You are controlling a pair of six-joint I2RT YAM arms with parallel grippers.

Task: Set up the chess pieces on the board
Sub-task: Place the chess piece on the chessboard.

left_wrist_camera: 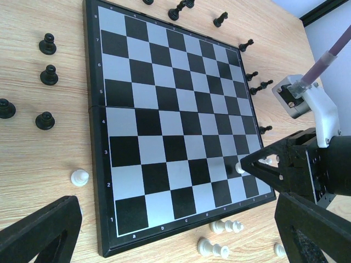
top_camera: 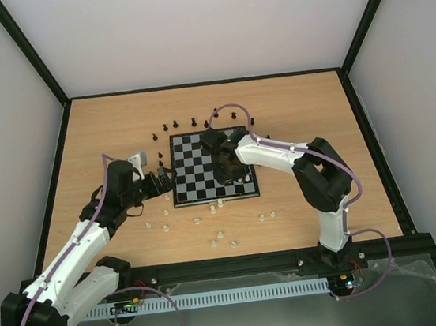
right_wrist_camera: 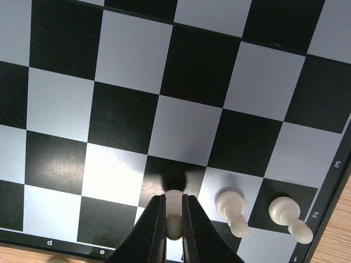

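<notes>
1. From above: the board [top_camera: 202, 165] lies mid-table [top_camera: 314, 103]. Black pieces [top_camera: 194, 121] stand on the wood along its far and left edges, and white pieces [top_camera: 214, 243] are scattered on the wood at its near side. The right gripper [top_camera: 231, 176] hangs over the board's near right part. The left gripper [top_camera: 162, 178] sits just beside the left edge.

2. Left wrist: the left gripper [left_wrist_camera: 178, 213] is spread wide, with nothing between its fingers. Beyond it is the board [left_wrist_camera: 164, 109], with black pawns [left_wrist_camera: 49, 75] on the wood to one side and white pieces [left_wrist_camera: 222, 226] off the near edge. The right gripper [left_wrist_camera: 247, 163] points down at a white pawn [left_wrist_camera: 239, 167] on the second rank.

3. Right wrist: the right gripper [right_wrist_camera: 173, 204] is clenched on the white pawn [right_wrist_camera: 173, 222], over the second rank of the board [right_wrist_camera: 126, 66]. I cannot tell whether the pawn touches its square. Two more white pawns [right_wrist_camera: 230, 208] stand upright to its right, in the same rank.
</notes>
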